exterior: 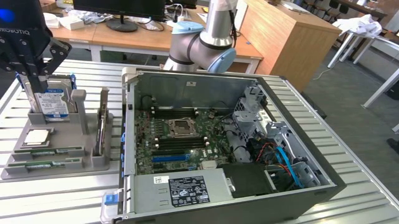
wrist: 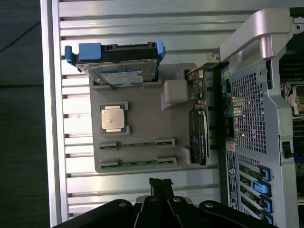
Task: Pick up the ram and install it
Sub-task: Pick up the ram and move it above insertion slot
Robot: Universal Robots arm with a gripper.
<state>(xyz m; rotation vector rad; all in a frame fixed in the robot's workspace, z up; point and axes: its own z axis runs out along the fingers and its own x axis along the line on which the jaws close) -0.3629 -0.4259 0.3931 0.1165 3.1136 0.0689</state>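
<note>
- Your gripper (wrist: 160, 183) hangs above the grey tray (wrist: 142, 114), its fingers pressed together with nothing between them
- You can read "ROBOTIQ" in white on the gripper's black body in the exterior view
- The ram (wrist: 137, 144) stands on its long edge in a slot of the tray, just beside the CPU (wrist: 113, 118); a second stick (wrist: 137, 163) lies parallel to it in the next slot, nearer the tray's edge
- Each stick carries a small white label; you cannot read the print
- The hard drive (wrist: 121, 71) stands on edge at the tray's far end in blue rails; its blue-and-white label is too small to read
- An expansion card (wrist: 198, 137) stands upright in the tray on the side facing the computer case (exterior: 274, 88)
- The case lies open on the slatted table (exterior: 62, 200), on the exterior view's right of the tray, motherboard (exterior: 181, 135) exposed
- The power supply (exterior: 187, 189) bears a black-and-white label, print unreadable
</note>
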